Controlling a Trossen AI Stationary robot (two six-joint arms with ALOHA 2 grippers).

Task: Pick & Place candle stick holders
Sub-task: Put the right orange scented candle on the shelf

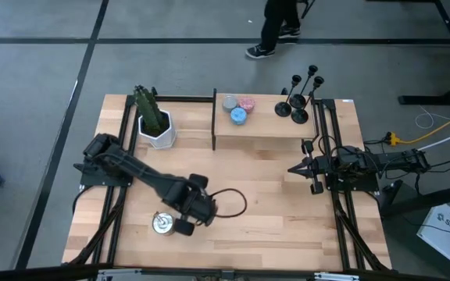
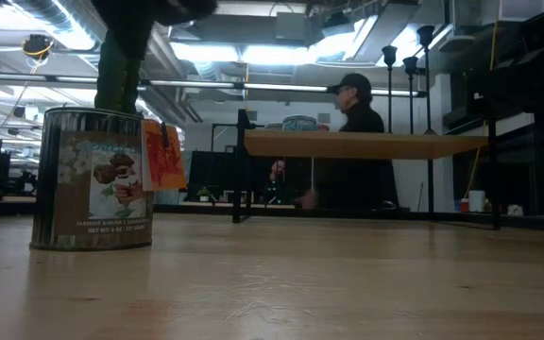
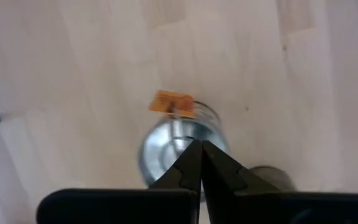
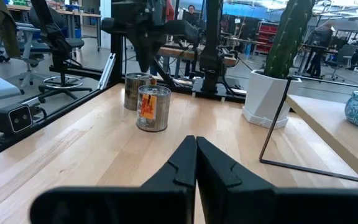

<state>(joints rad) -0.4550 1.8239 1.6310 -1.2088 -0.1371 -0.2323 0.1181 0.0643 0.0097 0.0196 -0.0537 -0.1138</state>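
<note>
Wooden counter (image 1: 272, 203), raised shelf at back. Left claw (image 3: 201, 149) pressed together, empty, directly above silver tin (image 3: 166, 140). Candle stick holders (image 1: 299, 97) far off across the counter, on the shelf, nearer the right claw (image 1: 294, 168), likewise closed. Spread fingers before approaching; grip the stem upright.

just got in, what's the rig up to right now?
Nothing is held. The left gripper hangs shut above a silver tin near the table's front edge. The right gripper waits shut at the right side of the table. The black candle stick holders stand untouched on the raised shelf at the back right, beside three small candles. A potted cactus sits back left.
</note>
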